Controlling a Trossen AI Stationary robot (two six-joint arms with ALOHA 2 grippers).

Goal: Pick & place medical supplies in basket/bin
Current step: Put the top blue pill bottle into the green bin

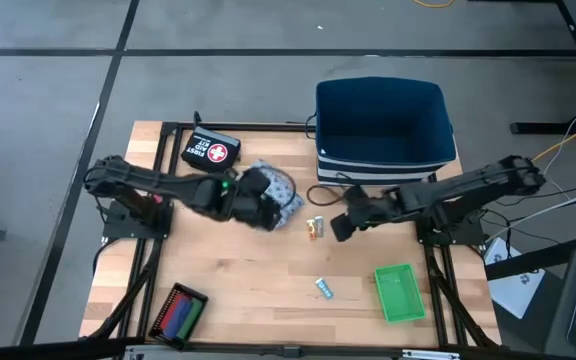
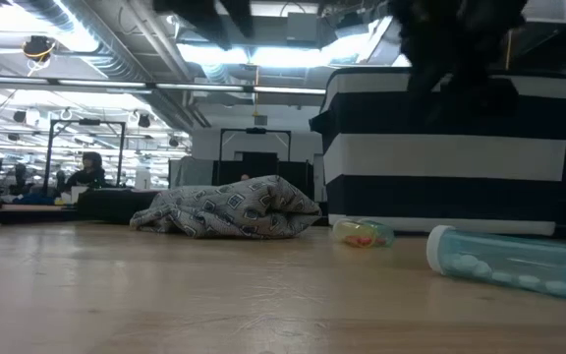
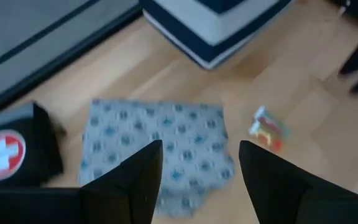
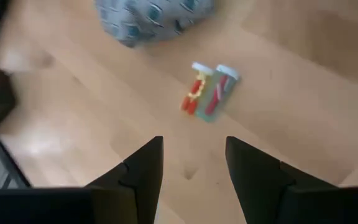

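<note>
Nearest the front edge of the surface I see a dark tray of red, green and blue pieces, a green container, and a teal-white tube lying on its side. All are untouched and well apart from both arms.

Mid-surface, the left gripper hangs directly over the grey-blue patterned cloth with its fingers spread and nothing between them. I judge this to be alignment for a downward grasp. The right gripper is likewise spread and empty, poised near the two small white-capped tubes with red and orange contents, presumably its target.

Farther back stand the first-aid pouch and the striped blue bin; it sits within the right arm's reach for drop-off.
</note>
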